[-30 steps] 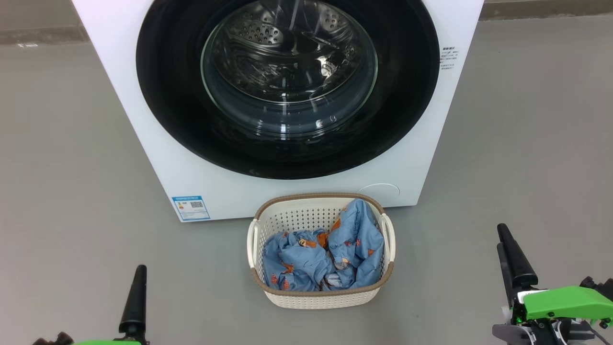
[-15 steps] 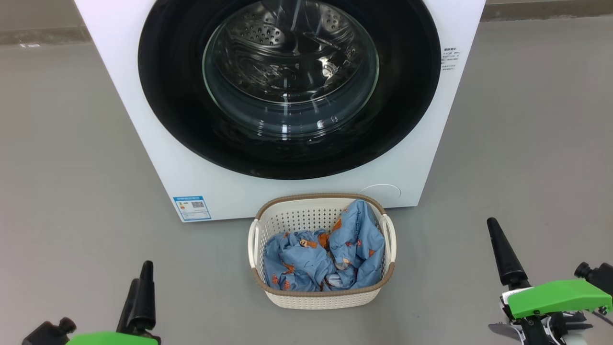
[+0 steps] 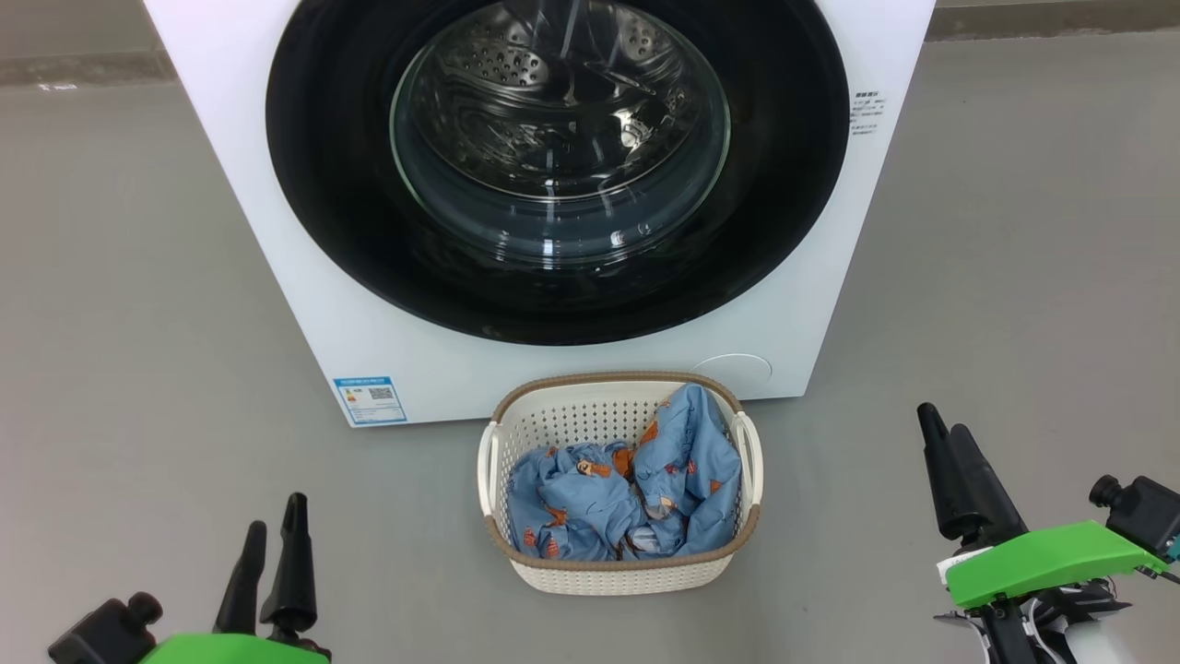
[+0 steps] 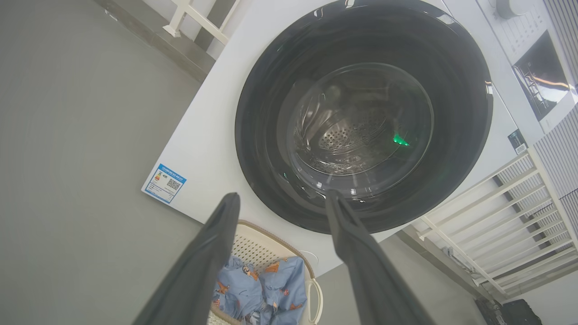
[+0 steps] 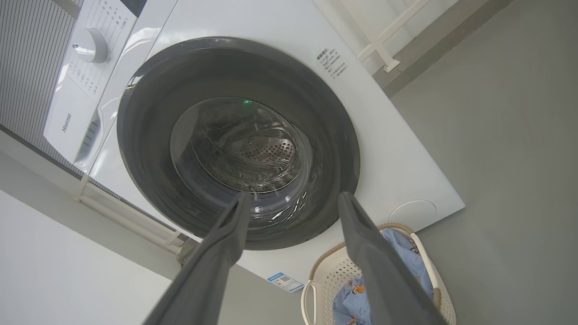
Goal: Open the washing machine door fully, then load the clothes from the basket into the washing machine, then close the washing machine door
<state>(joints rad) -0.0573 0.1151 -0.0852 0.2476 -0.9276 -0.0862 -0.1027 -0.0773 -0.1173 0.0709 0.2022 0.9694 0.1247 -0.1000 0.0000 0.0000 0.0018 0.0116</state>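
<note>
Door opening is not yet begun: the door (image 3: 553, 309) sits closed on the machine (image 3: 277, 277), the clothes (image 3: 627, 498) lie in the basket (image 3: 613, 378) just before it, and the left gripper (image 3: 277, 512) and right gripper (image 3: 941, 420) hang parted and empty, so one gripper must next reach the door's edge and pull.

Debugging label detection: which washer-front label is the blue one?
The sticker at the washing machine's lower-left corner, with a QR code; the upper-right label is plain black text.
</note>
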